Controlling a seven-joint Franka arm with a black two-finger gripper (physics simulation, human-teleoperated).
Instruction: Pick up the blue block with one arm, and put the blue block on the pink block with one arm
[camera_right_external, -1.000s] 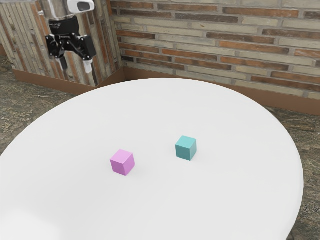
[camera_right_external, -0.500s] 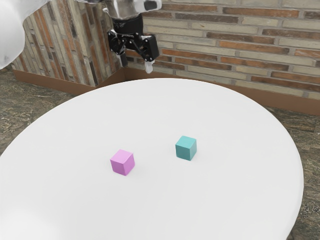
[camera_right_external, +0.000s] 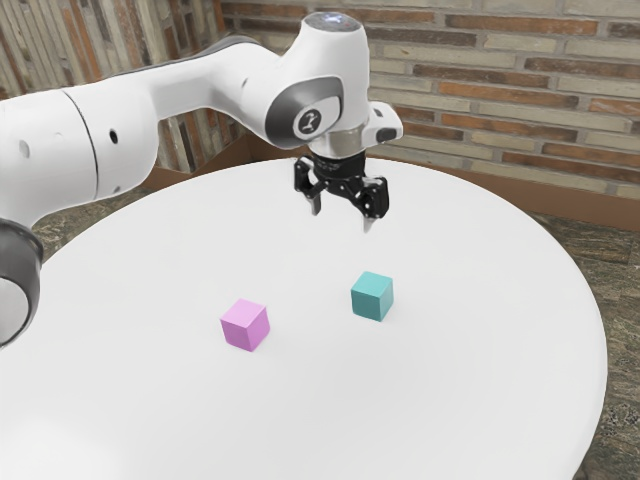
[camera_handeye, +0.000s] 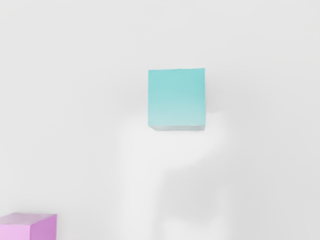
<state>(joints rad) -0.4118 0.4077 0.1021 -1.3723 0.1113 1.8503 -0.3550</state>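
Pincer (camera_right_external: 343, 212): spread wide, holding nothing, hung above the desk (camera_right_external: 480, 380).
Blue block (camera_right_external: 372, 296): sat on the desk below the pincer, slightly ahead of it, untouched.
Pink block (camera_right_external: 245, 324): farther from the pincer, apart from the blue block.
Next move: probably a short forward shift, then a straight descent.

The wrist view's edge cuts off the pink block (camera_handeye: 25, 226), leaving one corner. My arm (camera_right_external: 90, 140) runs off the exterior view's left edge, and the surface (camera_right_external: 480, 380) is cropped on its near side.
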